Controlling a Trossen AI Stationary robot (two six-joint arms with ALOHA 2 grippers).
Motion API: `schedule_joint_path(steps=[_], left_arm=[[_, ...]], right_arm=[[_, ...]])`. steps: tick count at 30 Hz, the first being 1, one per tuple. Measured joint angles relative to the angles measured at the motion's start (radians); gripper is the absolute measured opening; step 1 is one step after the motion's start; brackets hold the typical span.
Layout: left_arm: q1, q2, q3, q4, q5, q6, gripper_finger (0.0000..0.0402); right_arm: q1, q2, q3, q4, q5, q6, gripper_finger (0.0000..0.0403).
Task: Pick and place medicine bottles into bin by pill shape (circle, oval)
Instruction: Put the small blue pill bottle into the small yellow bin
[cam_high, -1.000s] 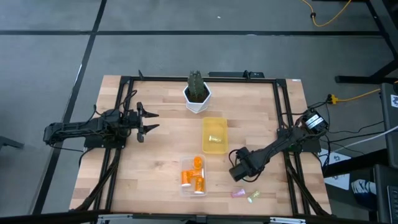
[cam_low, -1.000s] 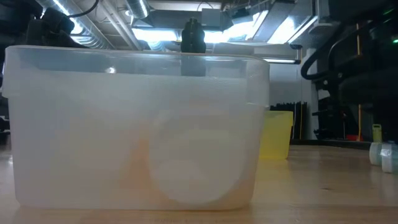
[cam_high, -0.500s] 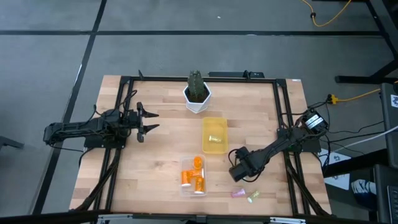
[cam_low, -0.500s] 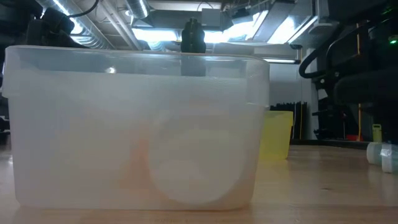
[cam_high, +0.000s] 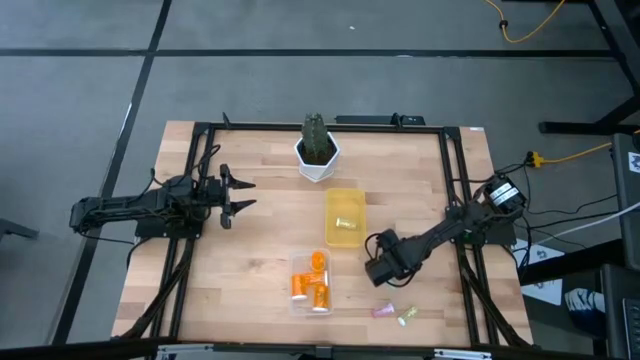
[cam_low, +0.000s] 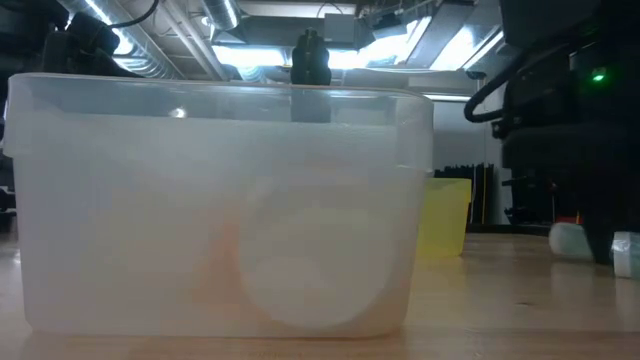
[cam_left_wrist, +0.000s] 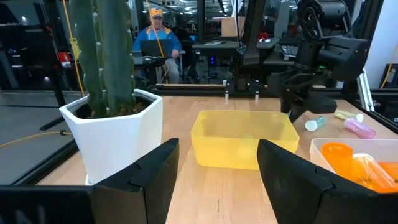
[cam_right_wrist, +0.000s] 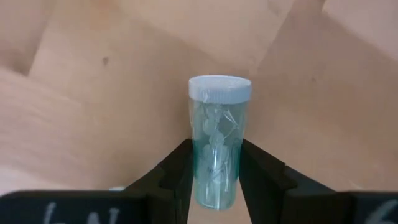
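**A:** ok so where's the right gripper at? Got anything?

**B:** yep, its jaws are pinching a pale green vial with a whitish cap, pills visible inside. From above the gripper sits toward the near right part of the tabletop, just beside the yellow bin.

**A:** and the other bottles?

**B:** a pink vial and a greenish one lie side by side close to the near edge. The orange vials are in the clear bin by the near edge, middle-ish. Something small and pale is in the yellow bin too, can't tell what.

**A:** left arm?

**B:** the left gripper hovers by the left edge, jaws spread, holding nothing. The white pot with the cactus sits at the far edge.
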Motion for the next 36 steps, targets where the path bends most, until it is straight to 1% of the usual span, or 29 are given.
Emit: schedule_joint_path(steps=[3, 8, 11, 14, 18, 23, 27, 30, 36], left_arm=[[0.000, 0.000, 0.000, 0.000, 0.000, 0.000, 0.0212], [0.000, 0.000, 0.000, 0.000, 0.000, 0.000, 0.0212], [0.000, 0.000, 0.000, 0.000, 0.000, 0.000, 0.0212], [0.000, 0.000, 0.000, 0.000, 0.000, 0.000, 0.0212], [0.000, 0.000, 0.000, 0.000, 0.000, -0.003, 0.0212], [0.000, 0.000, 0.000, -0.001, 0.000, -0.010, 0.0212], [0.000, 0.000, 0.000, -0.001, 0.000, -0.011, 0.0212], [0.000, 0.000, 0.000, -0.001, 0.000, -0.011, 0.0212], [0.000, 0.000, 0.000, -0.001, 0.000, -0.011, 0.0212]], right_arm=[[-0.015, 0.000, 0.000, -0.005, 0.054, 0.000, 0.0116], [-0.035, 0.000, 0.010, -0.028, 0.200, 0.002, 0.0116], [-0.036, 0.001, 0.047, -0.077, 0.292, 0.005, 0.0111], [-0.035, 0.001, 0.094, -0.156, 0.353, 0.006, 0.0106], [-0.035, 0.001, 0.151, -0.206, 0.434, 0.004, 0.0107], [-0.034, 0.001, 0.216, -0.207, 0.611, -0.014, 0.0112], [-0.034, 0.001, 0.269, -0.192, 0.740, -0.086, 0.0112], [-0.034, 0.000, 0.301, -0.153, 0.783, -0.159, 0.0112], [-0.034, 0.000, 0.311, 0.017, 0.794, -0.345, 0.0112]])
